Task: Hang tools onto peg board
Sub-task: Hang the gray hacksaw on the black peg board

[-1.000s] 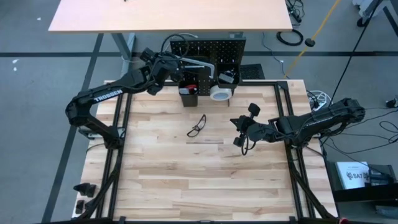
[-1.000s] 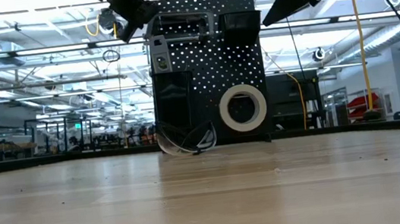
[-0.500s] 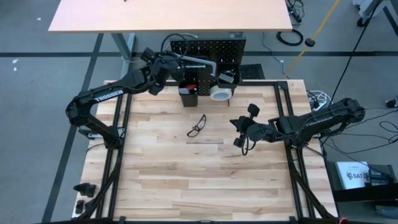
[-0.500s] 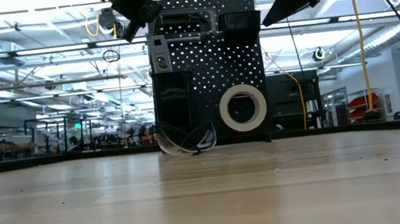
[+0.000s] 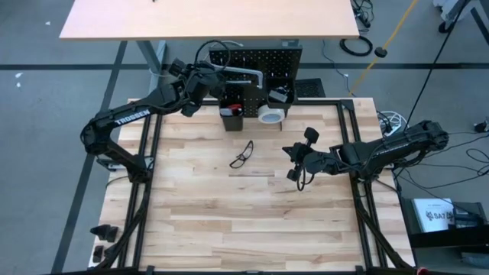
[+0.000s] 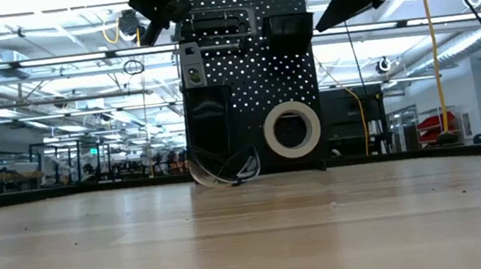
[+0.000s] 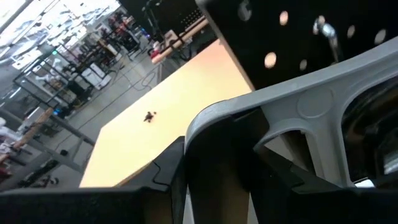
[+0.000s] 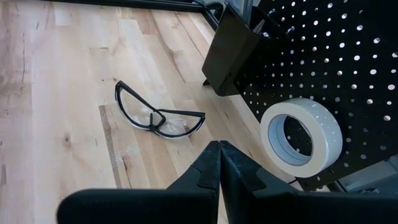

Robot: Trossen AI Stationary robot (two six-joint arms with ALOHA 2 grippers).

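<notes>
High view: the left end effector (image 5: 216, 74) is pinched on the grey hacksaw at the top of the peg board (image 5: 283, 57). The white tape roll (image 5: 268, 114) hangs lower. The right end effector (image 8: 219, 163), fingers pressed together, hovers over the tabletop (image 5: 229, 214) near safety glasses (image 5: 242, 154).
</notes>
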